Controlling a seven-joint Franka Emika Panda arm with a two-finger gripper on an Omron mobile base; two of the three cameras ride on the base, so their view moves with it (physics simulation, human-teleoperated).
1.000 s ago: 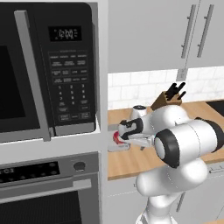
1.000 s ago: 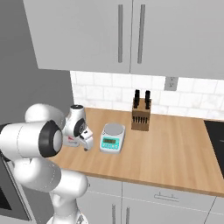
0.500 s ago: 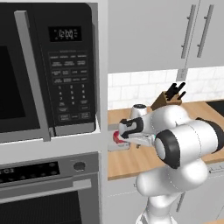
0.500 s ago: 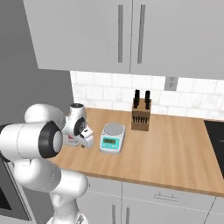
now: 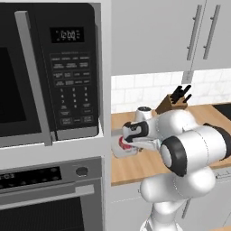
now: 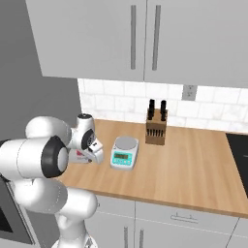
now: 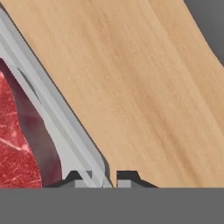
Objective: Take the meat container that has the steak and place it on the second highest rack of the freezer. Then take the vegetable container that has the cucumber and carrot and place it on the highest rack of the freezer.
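Note:
The meat container [image 7: 65,127] is a clear tray with pale grey walls and a red marbled steak [image 7: 13,148] inside. Its rim runs down between my two fingertips, and my gripper [image 7: 105,177] is shut on that rim. In the left base view the meat container [image 5: 122,147] is at the counter's left end beside the oven cabinet, with the gripper [image 5: 130,136] just above it. From the right base view the meat container [image 6: 79,156] is partly hidden behind my gripper [image 6: 93,151]. I cannot tell whether the tray rests on the wood or hangs just over it.
A wooden counter [image 6: 184,169] carries a small kitchen scale [image 6: 124,152] and a knife block [image 6: 156,130]. A tall cabinet with a microwave [image 5: 49,76] and an oven [image 5: 49,198] stands hard against the counter's left end. Wall cabinets [image 6: 145,38] hang overhead.

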